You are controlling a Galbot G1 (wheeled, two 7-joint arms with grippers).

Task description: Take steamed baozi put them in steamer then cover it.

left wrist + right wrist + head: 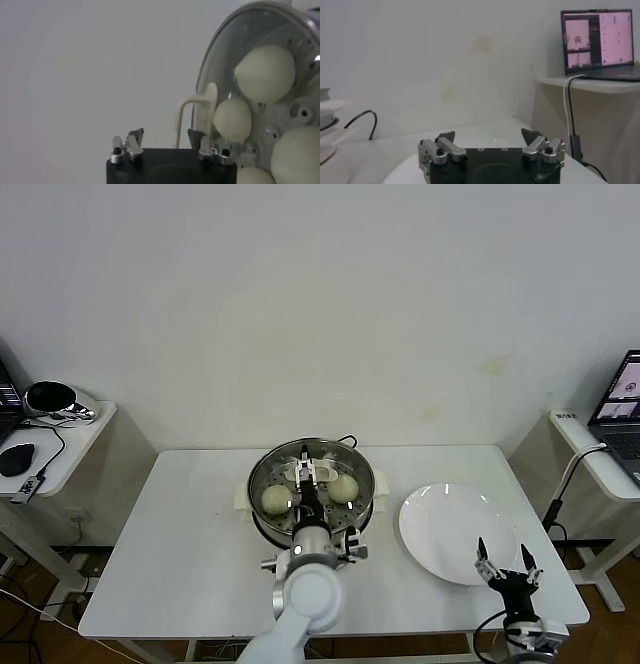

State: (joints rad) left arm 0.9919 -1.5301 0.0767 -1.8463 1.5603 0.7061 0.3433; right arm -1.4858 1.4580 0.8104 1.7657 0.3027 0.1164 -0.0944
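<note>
Starting at your left, the desk [180, 544] is bare up to the steamer [262, 474], which stands mid-desk. The buns [265, 75] are inside it; four show through the glass in the left wrist view, and only two are clear from the head view.

The lid [210, 55] appears to lie over the steamer. You cannot tell from here whether its rim is seated all round.

The left end effector [310, 484] hangs directly over the lid. Its fingers are apart and straddle the cream handle [210, 107], which sits close to one finger rather than centred.

- **Catching the handle:** Because the handle is off-centre, that near finger could catch it if you lift straight up. That would tilt the lid or drag it off the rim.
- **One-sided squeeze:** If you close again, the near finger would press first and could slide the lid sideways.
- **Steamer shifting:** A sideways pull could also shift the whole steamer on the smooth desk.

Further right, the white plate [440, 514] holds nothing.

The right end effector [507, 562] waits with its fingers spread at the plate's near edge. If that arm swings low towards the middle, it could clip the plate and skate it towards the steamer or the desk edge.

A cable hangs from the side shelf at far right, close enough to snag a wide outward move.
</note>
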